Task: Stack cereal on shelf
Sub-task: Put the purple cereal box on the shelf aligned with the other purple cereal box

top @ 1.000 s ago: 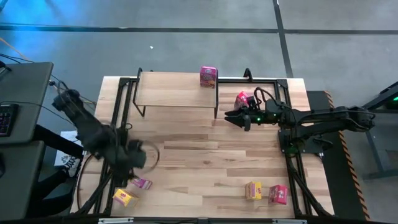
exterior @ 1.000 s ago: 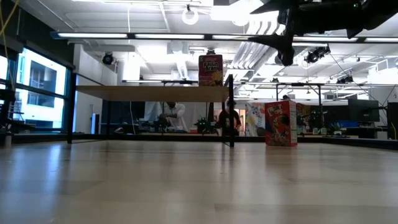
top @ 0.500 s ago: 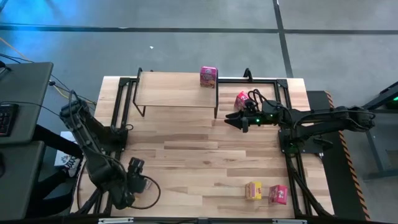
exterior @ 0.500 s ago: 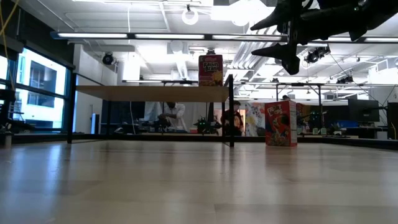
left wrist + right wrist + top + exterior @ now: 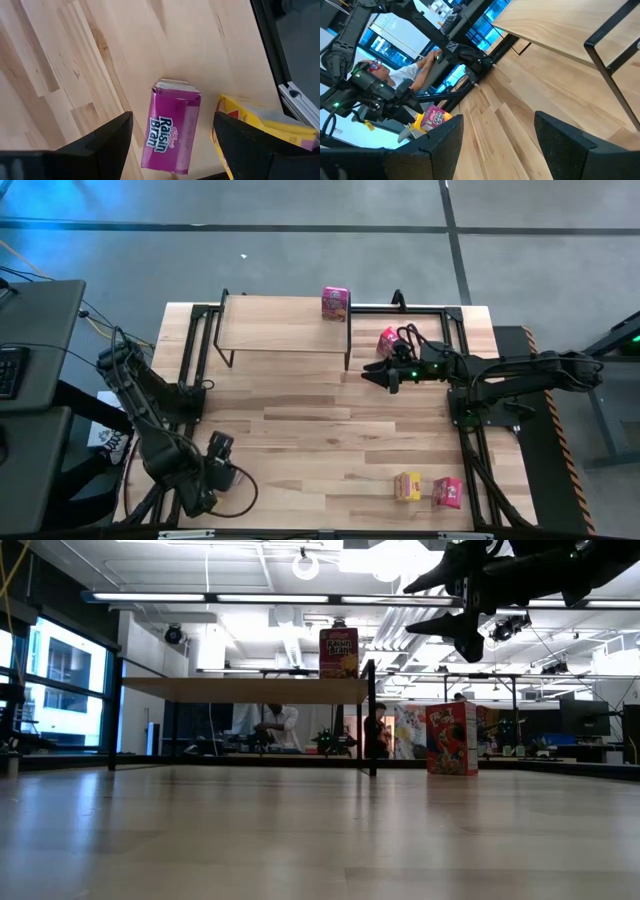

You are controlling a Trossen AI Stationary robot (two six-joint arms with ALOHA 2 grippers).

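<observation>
My left gripper point(image 5: 172, 150) is open at the table's near left corner, above a pink cereal box point(image 5: 171, 131) that lies flat. One finger stands on each side of the box without touching it. A yellow box point(image 5: 260, 126) lies beside it. In the high view my left arm point(image 5: 200, 470) hides both boxes. My right gripper point(image 5: 376, 370) is open in the air by the shelf's right end point(image 5: 345, 345), and shows high up in the low view point(image 5: 452, 608). One pink box point(image 5: 335, 303) stands on the shelf point(image 5: 270, 325). Another pink box point(image 5: 390, 340) stands on the table behind my right gripper.
A yellow box point(image 5: 407, 486) and a pink box point(image 5: 447, 492) sit at the table's near right. The shelf's black legs point(image 5: 372, 720) stand beside the box on the table point(image 5: 452, 738). Black frame rails run along the table's edges point(image 5: 470, 450). A person shows beyond the table point(image 5: 275, 725).
My left arm has swung toward the table's near edge and come over the two boxes at the near left corner, hiding them in the high view. My right gripper has shifted only slightly by the shelf's right end. No box has moved.
</observation>
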